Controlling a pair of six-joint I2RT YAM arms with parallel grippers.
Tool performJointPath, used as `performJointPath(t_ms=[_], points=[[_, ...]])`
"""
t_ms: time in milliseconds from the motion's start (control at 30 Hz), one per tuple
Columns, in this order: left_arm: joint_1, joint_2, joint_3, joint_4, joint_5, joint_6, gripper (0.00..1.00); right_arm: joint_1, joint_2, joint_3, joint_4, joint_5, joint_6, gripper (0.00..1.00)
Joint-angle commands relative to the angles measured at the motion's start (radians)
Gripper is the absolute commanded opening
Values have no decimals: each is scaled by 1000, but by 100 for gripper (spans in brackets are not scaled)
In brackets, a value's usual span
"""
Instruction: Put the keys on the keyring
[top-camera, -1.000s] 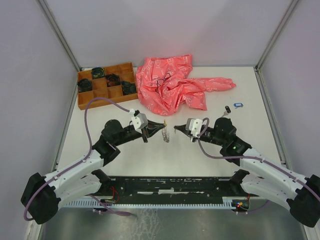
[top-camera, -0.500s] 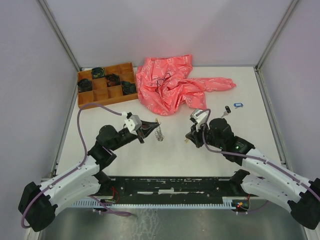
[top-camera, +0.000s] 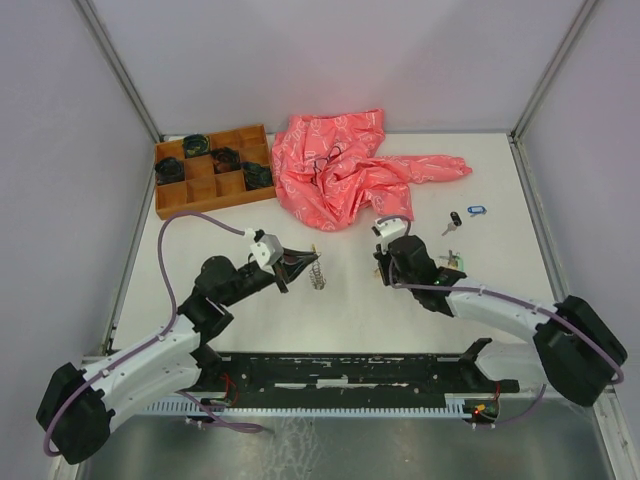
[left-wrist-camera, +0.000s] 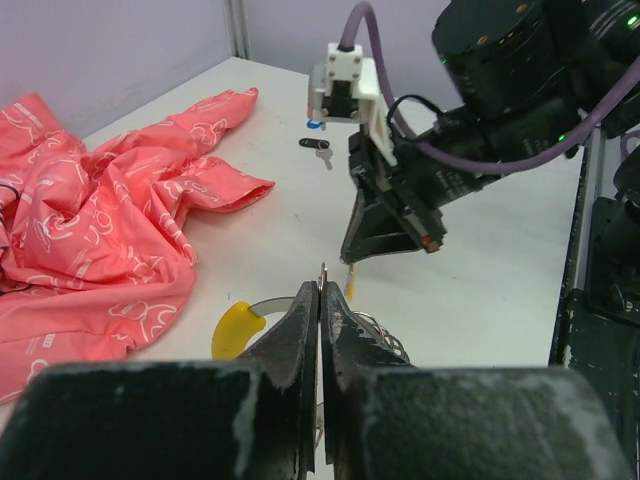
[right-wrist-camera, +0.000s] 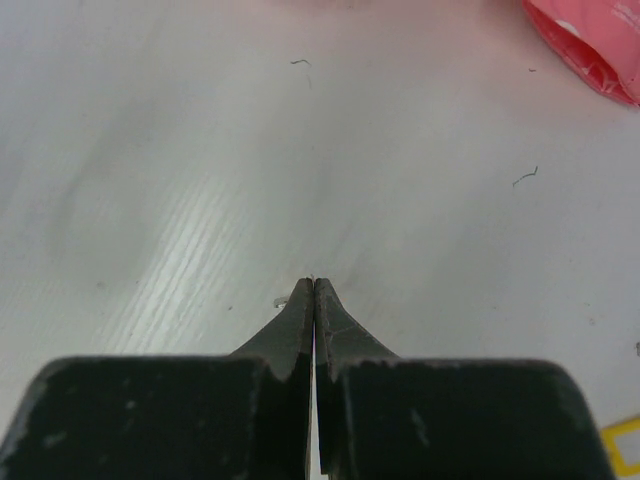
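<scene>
Mid-surface, the left claw (left-wrist-camera: 321, 295) grips the keyring (left-wrist-camera: 238, 330) and should hold its coil end steady. The right claw (right-wrist-camera: 314, 290), clenched with no key discernible, needs the keys (top-camera: 455, 219) near the right edge.

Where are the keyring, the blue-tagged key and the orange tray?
keyring (left-wrist-camera: 238, 328): left wrist view, on its yellow plastic segment.
blue-tagged key (top-camera: 476, 210): top external view, on the blue tag.
orange tray (top-camera: 215, 203): top external view, on its near wall.
</scene>
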Motion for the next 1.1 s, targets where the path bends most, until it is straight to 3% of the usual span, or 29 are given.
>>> performJointPath(t_ms=[0,300,600,900,1067], points=[[1,-3,-4,104,-23,-51,3,5,164,14,278,134,14,1],[2,-24,-11,80,-32,-41,3,4,387,34,466,188,46,1],[1,-23,-25,108,-28,-49,3,5,382,52,434,184,50,1],[2,-1,-30,135,-25,-65,3,3,174,40,362,-40,-90,33],[3,24,-33,173,-7,-77,3,4,8,40,300,-238,-202,39]])
